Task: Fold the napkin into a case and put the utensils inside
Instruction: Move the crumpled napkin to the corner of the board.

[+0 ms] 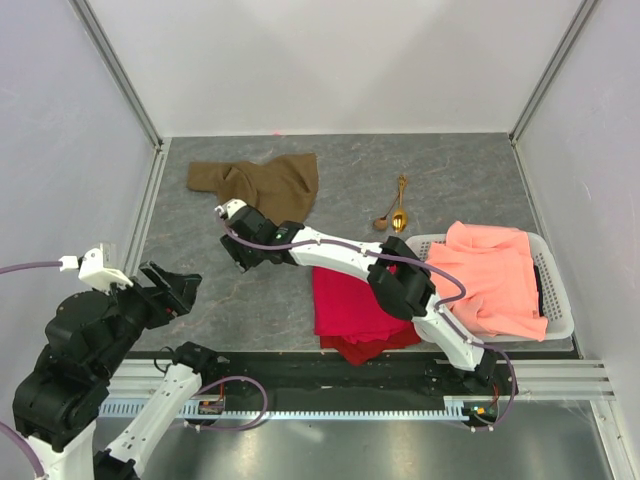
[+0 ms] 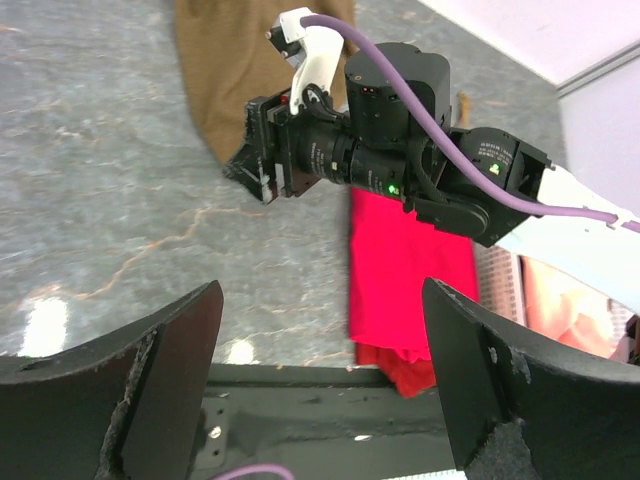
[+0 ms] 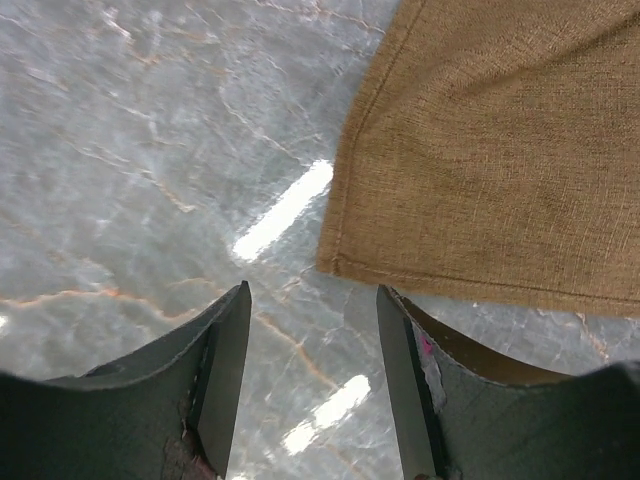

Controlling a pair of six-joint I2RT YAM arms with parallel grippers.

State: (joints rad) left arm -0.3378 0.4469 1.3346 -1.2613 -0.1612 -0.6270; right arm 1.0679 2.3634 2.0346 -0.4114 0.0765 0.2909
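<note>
The olive-brown napkin (image 1: 258, 183) lies rumpled in the upper left of the overhead view, to the left of the gold utensils (image 1: 395, 212). Thin, limp and light, it will likely drape and slide, so its hemmed corner looks best to pinch. The right gripper (image 3: 312, 290) hovers beside that corner, jaws parted and empty. The left gripper (image 2: 320, 285) gapes wide, also empty.
</note>
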